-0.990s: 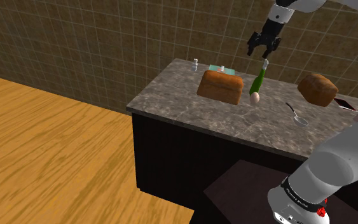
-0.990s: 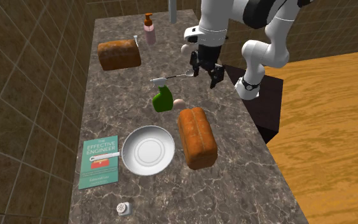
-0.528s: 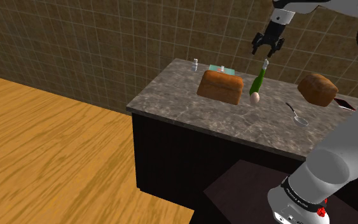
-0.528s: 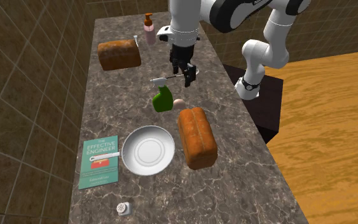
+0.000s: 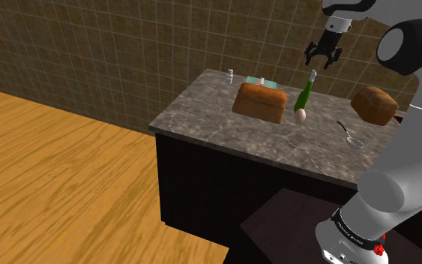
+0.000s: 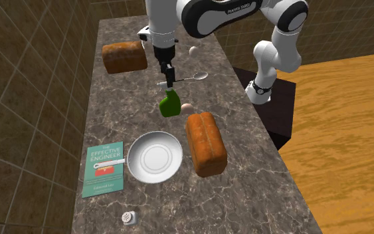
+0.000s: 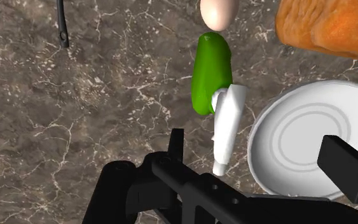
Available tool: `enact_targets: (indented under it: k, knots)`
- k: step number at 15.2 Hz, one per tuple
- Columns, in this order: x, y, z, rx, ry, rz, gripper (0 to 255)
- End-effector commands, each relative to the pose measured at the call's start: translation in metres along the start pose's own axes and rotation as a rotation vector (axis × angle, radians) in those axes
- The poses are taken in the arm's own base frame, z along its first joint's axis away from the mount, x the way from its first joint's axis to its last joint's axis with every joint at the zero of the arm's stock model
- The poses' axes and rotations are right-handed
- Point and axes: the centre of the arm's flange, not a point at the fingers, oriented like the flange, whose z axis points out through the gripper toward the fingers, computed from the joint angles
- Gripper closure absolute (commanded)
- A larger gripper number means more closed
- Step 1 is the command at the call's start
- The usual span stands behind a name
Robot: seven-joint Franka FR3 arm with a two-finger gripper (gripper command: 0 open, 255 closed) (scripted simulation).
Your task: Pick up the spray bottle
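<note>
I note the tool with fingers spread wide, straddling the green spray bottle's white nozzle without contact, above the tabletop.

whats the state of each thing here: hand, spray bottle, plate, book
hand, open, above the spray bottle, holding nothing
spray bottle, standing on the counter, not gripped
plate, empty
book, closed, lying flat
</note>
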Motion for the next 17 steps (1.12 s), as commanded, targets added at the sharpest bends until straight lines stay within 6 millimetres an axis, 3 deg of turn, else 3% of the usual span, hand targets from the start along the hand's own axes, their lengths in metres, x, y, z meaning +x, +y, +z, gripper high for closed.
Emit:
enact_targets:
  k: [1,9,10,17]
  knots:
    - [0.007,0.008,0.007,-0.004,-0.002,0.017,0]
    - [0.005,0.009,0.042,-0.004,-0.002,0.017,0]
    - [0.004,0.009,0.043,-0.004,-0.002,0.017,255]
    - [0.005,0.01,0.043,-0.004,-0.002,0.017,255]
